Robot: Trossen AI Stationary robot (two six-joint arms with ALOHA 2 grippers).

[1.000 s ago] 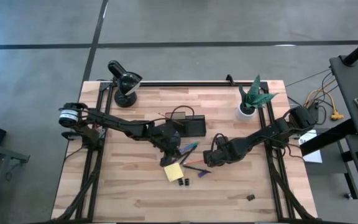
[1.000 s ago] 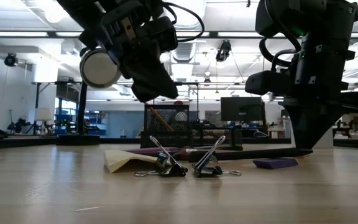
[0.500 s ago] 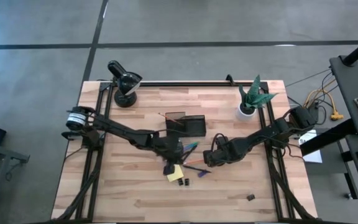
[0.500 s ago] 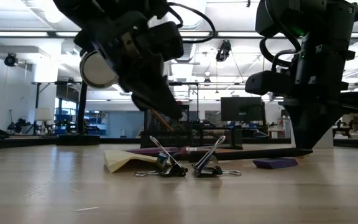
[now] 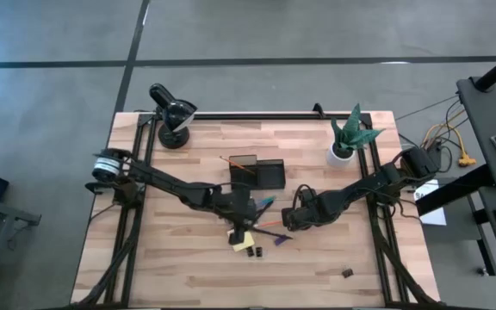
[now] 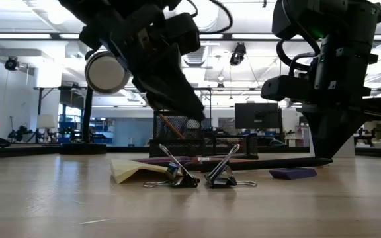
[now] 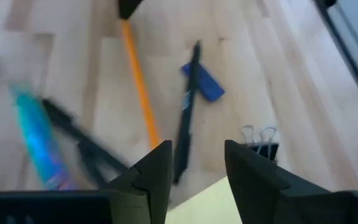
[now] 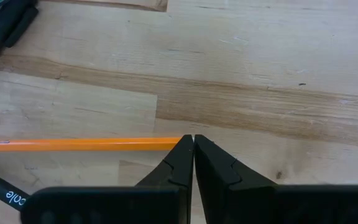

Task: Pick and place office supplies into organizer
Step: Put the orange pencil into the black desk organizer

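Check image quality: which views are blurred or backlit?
Left wrist view: motion-smeared, worst at the teal pen; the binder clips are soft. Low view: bright ceiling lights backlight both arms into silhouettes. Right wrist view: sharp on the orange pencil.

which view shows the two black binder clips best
The low view: the binder clips stand side by side up front on the table, silver handles raised, just ahead of the yellow sticky-note pad. The high view shows only two tiny dark specks, the left wrist view a blurred pair, the right wrist view none.
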